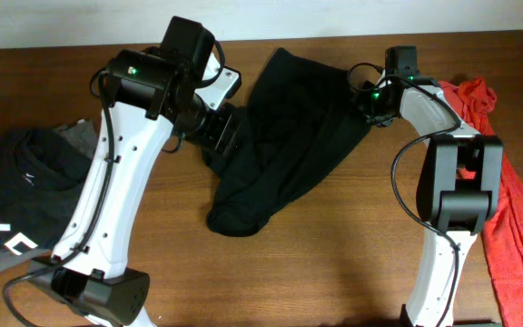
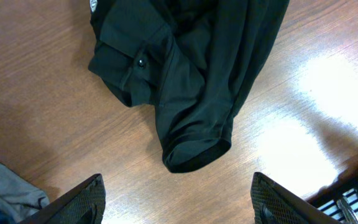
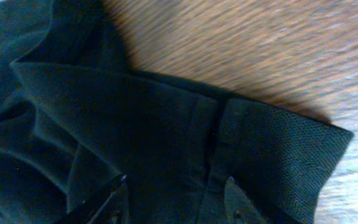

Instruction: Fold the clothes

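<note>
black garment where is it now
Overhead view: the black garment lies crumpled mid-table, with grey clothes to its left and a red cloth to its right.

White left arm [image 1: 107,182] dotted with dark screw holes, white right arm [image 1: 428,107], black joint housings, small green lights [image 1: 134,66], looping black cables [image 1: 396,186], black mesh-textured jaws.

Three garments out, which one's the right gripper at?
The black garment, mid-table: right gripper is at its edge. The red garment lies far right, the grey printed garment far left.
</note>
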Robot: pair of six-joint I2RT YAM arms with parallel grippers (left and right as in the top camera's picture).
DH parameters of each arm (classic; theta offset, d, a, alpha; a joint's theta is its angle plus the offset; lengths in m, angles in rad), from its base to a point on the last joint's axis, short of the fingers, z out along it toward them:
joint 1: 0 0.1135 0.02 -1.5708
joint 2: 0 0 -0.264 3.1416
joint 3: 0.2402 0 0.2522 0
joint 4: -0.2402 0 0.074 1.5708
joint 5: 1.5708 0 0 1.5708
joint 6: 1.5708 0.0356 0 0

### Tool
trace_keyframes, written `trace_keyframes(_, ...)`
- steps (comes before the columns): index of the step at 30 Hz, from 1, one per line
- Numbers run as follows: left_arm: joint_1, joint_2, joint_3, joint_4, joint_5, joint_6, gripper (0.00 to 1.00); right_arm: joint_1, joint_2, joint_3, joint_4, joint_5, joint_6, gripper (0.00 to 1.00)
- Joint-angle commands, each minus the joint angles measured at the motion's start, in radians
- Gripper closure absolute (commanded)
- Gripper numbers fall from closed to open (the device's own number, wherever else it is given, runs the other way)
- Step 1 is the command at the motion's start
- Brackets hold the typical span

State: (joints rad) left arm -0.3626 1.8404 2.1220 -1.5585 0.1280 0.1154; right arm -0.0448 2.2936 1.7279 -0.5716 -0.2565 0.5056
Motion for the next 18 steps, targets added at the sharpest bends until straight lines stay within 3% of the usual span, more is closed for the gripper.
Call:
trace_keyframes(1, 0.0, -0.003, -0.054, 0.004, 0.019, 0.005, 0.25, -0.007, 0.004, 0.003, -0.016, 0.113, 0.012, 0.46)
trace_keyframes(4, -0.002, -0.003, -0.114, 0.019, 0.033, 0.005, 0.25, -0.008, 0.004, 0.003, -0.017, 0.116, 0.012, 0.58)
trace_keyframes(6, -0.011, -0.003, -0.156, 0.038, 0.043, 0.005, 0.25, -0.008, 0.004, -0.002, -0.019, 0.123, 0.016, 0.6)
trace_keyframes(10, -0.029, -0.003, -0.225, 0.087, 0.045, 0.005, 0.25, -0.009, 0.001, -0.001, -0.023, 0.119, 0.001, 0.46)
trace_keyframes(18, -0.055, -0.003, -0.244, 0.118, 0.044, 0.014, 0.25, -0.055, 0.001, 0.001, -0.046, 0.103, -0.003, 0.46)
